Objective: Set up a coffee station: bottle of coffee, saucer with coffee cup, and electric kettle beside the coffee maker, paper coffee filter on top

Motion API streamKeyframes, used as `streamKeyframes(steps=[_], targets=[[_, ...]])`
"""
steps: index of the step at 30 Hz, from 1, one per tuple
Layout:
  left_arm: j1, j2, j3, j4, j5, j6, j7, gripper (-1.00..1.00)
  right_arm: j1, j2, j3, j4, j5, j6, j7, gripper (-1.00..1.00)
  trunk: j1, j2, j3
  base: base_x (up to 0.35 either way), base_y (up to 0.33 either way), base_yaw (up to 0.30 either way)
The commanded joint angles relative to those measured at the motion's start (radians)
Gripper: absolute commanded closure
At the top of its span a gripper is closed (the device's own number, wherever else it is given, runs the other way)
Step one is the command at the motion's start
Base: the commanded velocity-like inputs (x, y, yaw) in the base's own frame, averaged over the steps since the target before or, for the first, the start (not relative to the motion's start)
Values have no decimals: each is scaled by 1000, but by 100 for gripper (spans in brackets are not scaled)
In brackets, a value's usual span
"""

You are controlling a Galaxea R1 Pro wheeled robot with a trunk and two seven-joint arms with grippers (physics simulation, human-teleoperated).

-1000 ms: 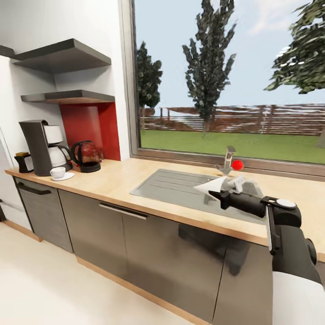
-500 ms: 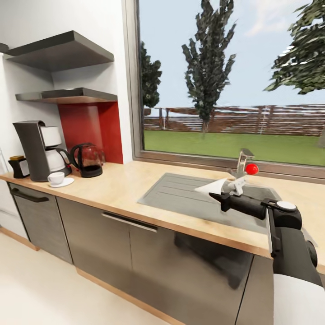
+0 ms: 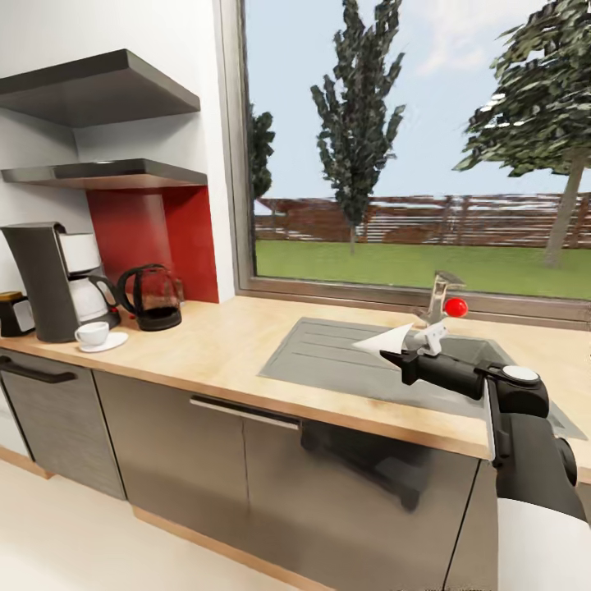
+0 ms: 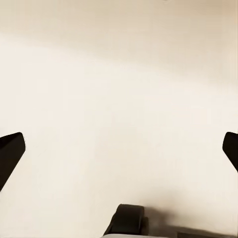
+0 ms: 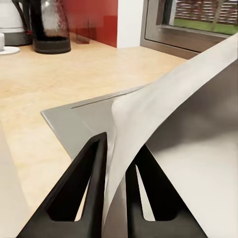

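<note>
The dark coffee maker (image 3: 37, 279) stands at the far left of the wooden countertop (image 3: 222, 345). In front of it a white coffee cup (image 3: 90, 332) sits on a saucer (image 3: 107, 343). The glass electric kettle (image 3: 152, 297) is to its right, and the bottle of coffee (image 3: 14, 313) is at its left. My right gripper (image 3: 396, 358) hovers over the sink (image 3: 345, 361), shut on a white paper coffee filter (image 3: 386, 339). The right wrist view has the filter (image 5: 173, 119) pinched between the black fingers (image 5: 84, 173), with the kettle (image 5: 49, 25) far ahead. My left gripper (image 4: 119, 151) is open over pale floor.
A faucet (image 3: 439, 295) with a red knob (image 3: 455, 307) stands behind the sink under a large window. Two grey shelves (image 3: 107, 174) hang above the coffee maker. Grey cabinet fronts (image 3: 205, 460) run below the counter.
The whole picture has shifted, so the camera has moved; the counter items sit further left and look nearer. My right gripper still holds the filter in the same pose.
</note>
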State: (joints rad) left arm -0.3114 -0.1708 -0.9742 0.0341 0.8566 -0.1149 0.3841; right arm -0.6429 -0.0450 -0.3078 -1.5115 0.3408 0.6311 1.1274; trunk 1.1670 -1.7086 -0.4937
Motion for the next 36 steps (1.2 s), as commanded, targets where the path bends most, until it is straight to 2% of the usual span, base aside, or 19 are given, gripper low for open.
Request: streamKeyframes(steps=[1,10,24,29,30,33,36], targets=[[-1,-1,-8,3,9,-5,-1,-100,-1,0,-1,-1,5,10,8,100,0,-1,-1,0,262,-119],[-1,-1,-8,3,9,-5,-1,-100,-1,1,1,1,6,10,9,100,0,-1,4,45,261,-107],[-1,-1,-8,3,8,-5,-1,-100,22,-1,2,2,7,10,9,100,0,-1,4,233,241,-6],[0,-1,-8,3,8,-5,-1,-100,22,-5,8,1,9,-40,9,100,0,-1,4,197,239,0],[0,-1,-8,3,8,-5,-1,-100,22,-7,19,1,9,-48,9,100,0,-1,4,192,240,0],[-1,-1,-8,3,8,-5,-1,-100,22,-10,85,-1,10,-54,9,100,0,-1,4,190,240,0],[-1,-2,-8,3,8,-5,-1,-100,22,-20,112,-1,10,-54,9,100,0,-1,4,187,240,0]])
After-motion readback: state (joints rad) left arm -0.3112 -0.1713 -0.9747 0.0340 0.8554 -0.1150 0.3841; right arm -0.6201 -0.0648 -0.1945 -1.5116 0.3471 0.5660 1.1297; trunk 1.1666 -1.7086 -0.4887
